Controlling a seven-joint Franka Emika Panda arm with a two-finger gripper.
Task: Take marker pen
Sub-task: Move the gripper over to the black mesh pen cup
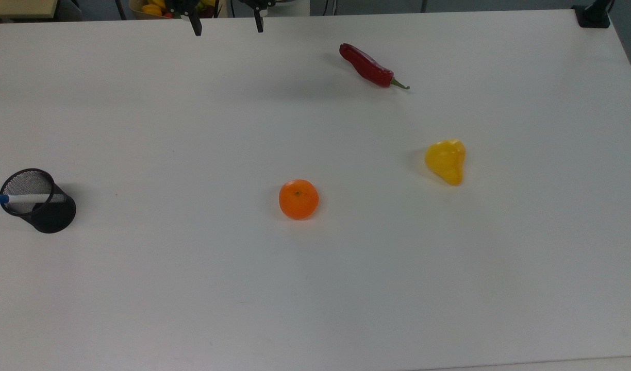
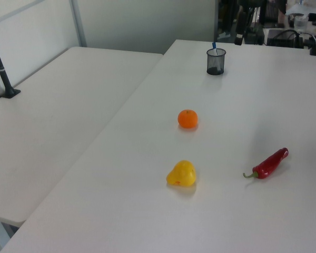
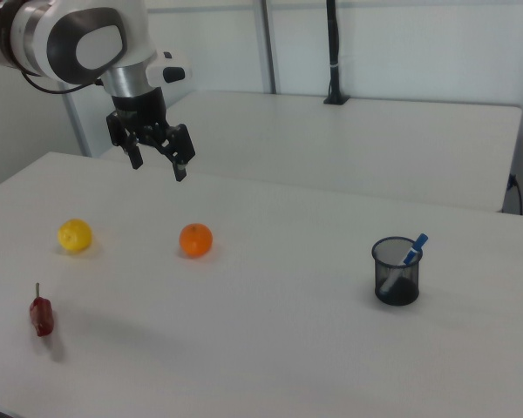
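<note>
Marker pen (image 1: 24, 198) untouched in mesh cup (image 1: 39, 202), frame's left; my pincer (image 3: 157, 158) apart, upper left, nothing grasped yet.

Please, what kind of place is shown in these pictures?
Probably a robotics lab or office test room. A robot arm with an open end effector hangs above plain white tables; a mesh cup with a pen and scattered props such as an orange lie there.
</note>
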